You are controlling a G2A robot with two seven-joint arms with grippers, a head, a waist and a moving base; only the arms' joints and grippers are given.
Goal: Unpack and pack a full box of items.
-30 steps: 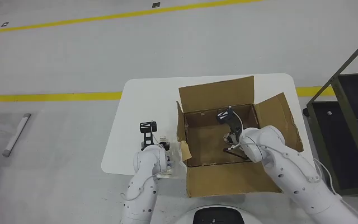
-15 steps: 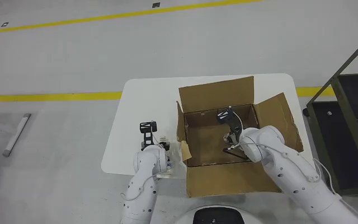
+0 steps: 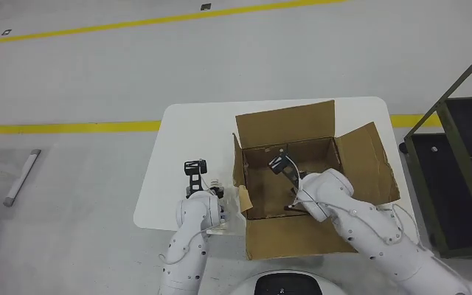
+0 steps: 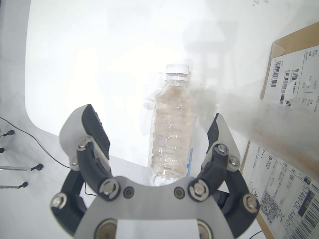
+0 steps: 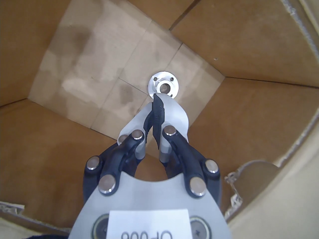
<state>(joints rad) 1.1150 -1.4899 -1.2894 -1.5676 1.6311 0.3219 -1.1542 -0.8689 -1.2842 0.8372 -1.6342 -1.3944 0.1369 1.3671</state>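
Unpacking nearly done, I'd say: bottle (image 4: 172,125) out, inside the gaping left end effector (image 4: 153,114); right end effector (image 5: 155,98) pinched shut, last flange (image 5: 165,85) at its tip in the box (image 5: 249,38).

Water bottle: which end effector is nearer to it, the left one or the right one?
Left. The left end effector is open around the water bottle, one finger on each side. The right end effector is shut inside the cardboard box, away from the bottle.
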